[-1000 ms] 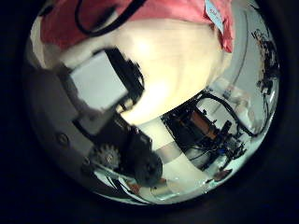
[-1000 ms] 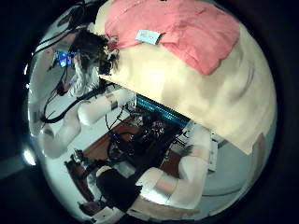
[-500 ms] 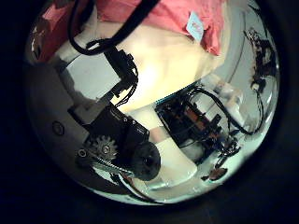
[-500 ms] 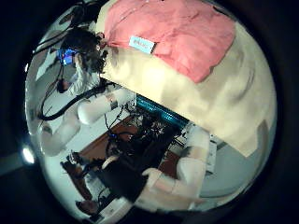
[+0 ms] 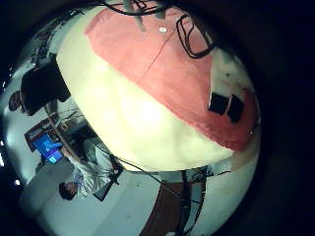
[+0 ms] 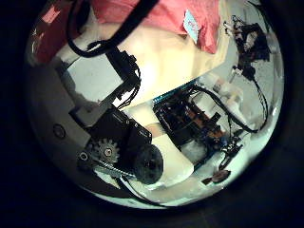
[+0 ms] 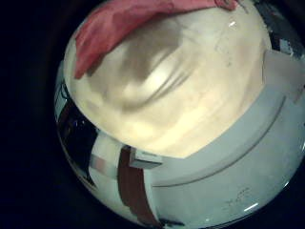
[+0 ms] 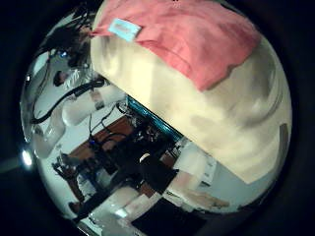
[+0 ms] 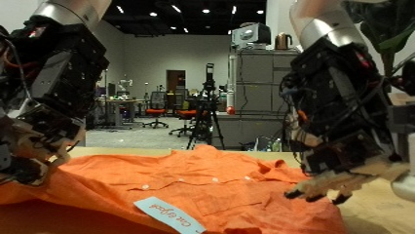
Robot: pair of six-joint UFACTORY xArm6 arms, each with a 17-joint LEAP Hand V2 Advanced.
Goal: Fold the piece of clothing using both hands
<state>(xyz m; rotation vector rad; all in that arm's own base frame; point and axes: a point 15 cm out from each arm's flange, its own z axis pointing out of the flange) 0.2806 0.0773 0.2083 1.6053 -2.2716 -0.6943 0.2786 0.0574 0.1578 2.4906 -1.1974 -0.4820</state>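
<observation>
An orange garment (image 9: 195, 185) with a white label (image 9: 169, 214) lies spread on the beige table (image 9: 390, 219). My left hand (image 9: 39, 117) hangs over the garment's edge, fingers relaxed, holding nothing. My right hand (image 9: 340, 132) hangs over the opposite edge, its fingers (image 9: 318, 185) loosely bent just above the cloth. The left little finger side palm view shows the garment (image 5: 157, 59) spread on the table (image 5: 138, 123). The left thumb side palm view shows my own fingers (image 6: 104, 85) beside the garment (image 6: 161, 11). The right thumb side palm view shows the garment (image 8: 187, 34) and its label (image 8: 123, 29). The right little finger side palm view shows one garment corner (image 7: 114, 24).
Bare table top (image 7: 181, 86) lies between the garment and the table's edge below my right hand. Electronics and equipment (image 6: 195, 114) stand beyond the table's edge on the left side. The room behind holds chairs and cabinets (image 9: 259, 93).
Both thumb side palm views have shifted, so both hands have moved. The garment now takes up less of the left thumb side view. The garment itself lies as before.
</observation>
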